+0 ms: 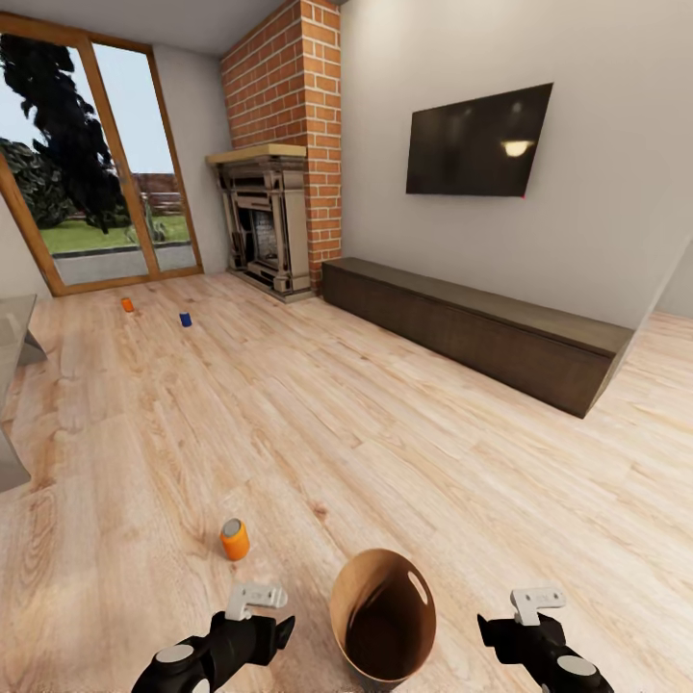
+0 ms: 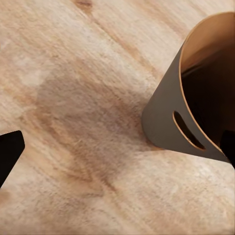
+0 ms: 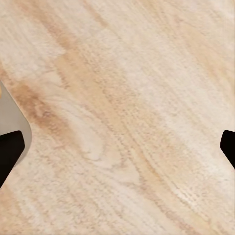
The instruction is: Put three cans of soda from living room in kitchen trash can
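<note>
We look down over a light wood plank floor (image 1: 385,414) in the living room. Our left end effector (image 1: 274,630) hangs low at the near left and our right end effector (image 1: 493,630) at the near right, both above bare floor. In each wrist view the two dark fingertips sit far apart at opposite edges with nothing gripped between them, so both end effectors are released and hold nothing.

The tash can (image 1: 383,616) stands on the floor between the two arms, close in front of us, its brown rim ringing a dark inside. From the left wrist view the tash can (image 2: 196,103) shows its grey-brown outer wall with an oval handle hole near the rim, just beside one fingertip (image 2: 227,144). Whether it touches that fingertip we cannot tell.

One orange can of soda (image 1: 235,539) stands upright on the floor, near the left end effector and a little beyond it, apart from the tash can. Well away, near the wood-framed glass doors (image 1: 91,159), a second orange can (image 1: 127,304) and the dark blue can (image 1: 186,319) stand on the floor, close to each other.

A brick fireplace (image 1: 274,207) fills the far corner. A dark screen (image 1: 478,141) hangs on the wall above a long low dark cabinet (image 1: 481,327).
</note>
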Available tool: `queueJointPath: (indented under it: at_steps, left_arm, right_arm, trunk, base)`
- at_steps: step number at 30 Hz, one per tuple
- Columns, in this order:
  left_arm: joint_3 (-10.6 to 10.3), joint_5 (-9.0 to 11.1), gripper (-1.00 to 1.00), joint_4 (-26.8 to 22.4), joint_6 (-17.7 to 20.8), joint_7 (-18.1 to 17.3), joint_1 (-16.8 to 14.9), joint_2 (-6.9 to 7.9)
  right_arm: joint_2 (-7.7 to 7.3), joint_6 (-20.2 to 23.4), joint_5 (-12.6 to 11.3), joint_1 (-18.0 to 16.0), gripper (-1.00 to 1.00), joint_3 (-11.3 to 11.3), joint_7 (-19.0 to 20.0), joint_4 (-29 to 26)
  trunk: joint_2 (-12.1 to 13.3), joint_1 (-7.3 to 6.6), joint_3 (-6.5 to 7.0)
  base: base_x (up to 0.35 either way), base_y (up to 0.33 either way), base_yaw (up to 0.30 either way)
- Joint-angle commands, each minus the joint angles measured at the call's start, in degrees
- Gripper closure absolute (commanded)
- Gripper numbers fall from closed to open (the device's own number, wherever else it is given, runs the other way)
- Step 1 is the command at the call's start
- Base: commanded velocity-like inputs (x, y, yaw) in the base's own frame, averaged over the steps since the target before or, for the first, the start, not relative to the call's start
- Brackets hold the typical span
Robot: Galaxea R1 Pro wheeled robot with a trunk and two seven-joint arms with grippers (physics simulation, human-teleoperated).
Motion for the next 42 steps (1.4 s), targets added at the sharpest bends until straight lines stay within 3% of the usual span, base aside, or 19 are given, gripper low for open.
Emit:
queueJointPath:
  at_steps: [1, 10, 42]
  left_arm:
    - [0.0, 0.0, -1.00, 0.0, 0.1, 0.0, 0.0, 0.00]
    - [0.0, 0.0, -1.00, 0.0, 0.2, 0.0, 0.0, 0.09]
    - [0.0, 0.0, -1.00, 0.3, -0.9, -0.3, 0.0, 1.21]
  right_arm:
    - [0.00, 0.0, 0.0, 0.0, -1.00, 0.0, 0.0, 0.0]
    - [0.00, 0.0, 0.0, 0.0, -1.00, -0.1, 0.0, 0.0]
    - [0.00, 0.2, 0.0, 0.0, -1.00, -0.1, 0.0, 0.0]
  trunk:
    - [-0.4, 0.23, -0.18]
    - [-1.3, 0.85, -2.09]
    - [-1.3, 0.85, -2.09]
  base:
    - [0.000, 0.000, 0.000]
    - [0.000, 0.000, 0.000]
    - [0.000, 0.000, 0.000]
